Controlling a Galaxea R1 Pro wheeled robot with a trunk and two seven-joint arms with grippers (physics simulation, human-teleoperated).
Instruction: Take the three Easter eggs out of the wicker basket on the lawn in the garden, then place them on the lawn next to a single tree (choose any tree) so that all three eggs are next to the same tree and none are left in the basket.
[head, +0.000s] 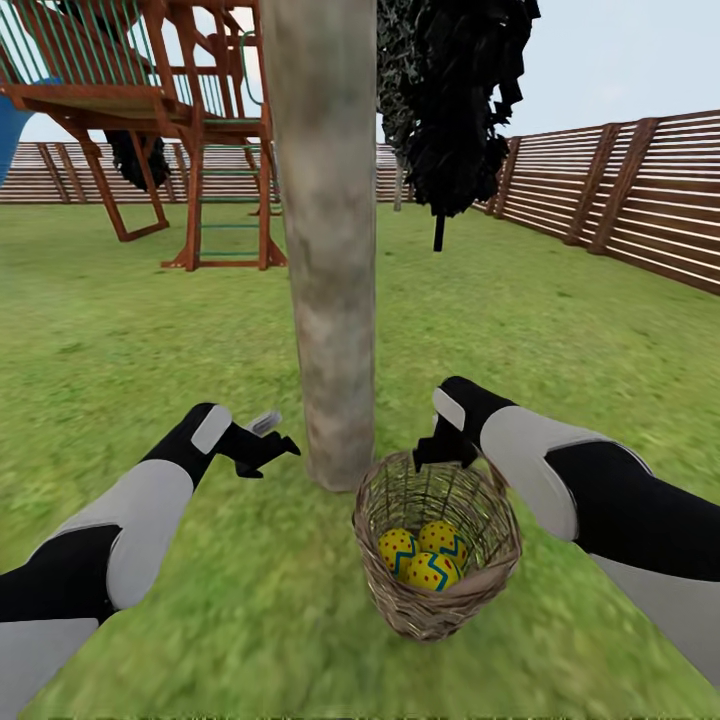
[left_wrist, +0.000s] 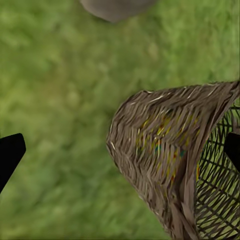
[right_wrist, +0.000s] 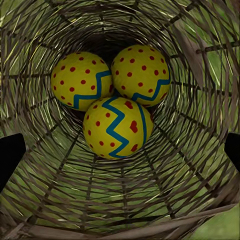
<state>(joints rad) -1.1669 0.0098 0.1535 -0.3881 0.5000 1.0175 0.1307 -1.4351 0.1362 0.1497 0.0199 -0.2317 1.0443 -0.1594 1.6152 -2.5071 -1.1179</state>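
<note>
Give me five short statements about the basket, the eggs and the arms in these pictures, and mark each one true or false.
1. All three Easter eggs lie inside the wicker basket. True.
2. The basket stands on the lawn close to the thick grey-brown tree. True.
3. The left gripper holds an egg. False: its jaws are open and empty, over the grass beside the trunk.
4. The right gripper is at the basket's rim, looking down onto the eggs. True.
5. One egg already lies on the grass. False: none is outside the basket.
</note>
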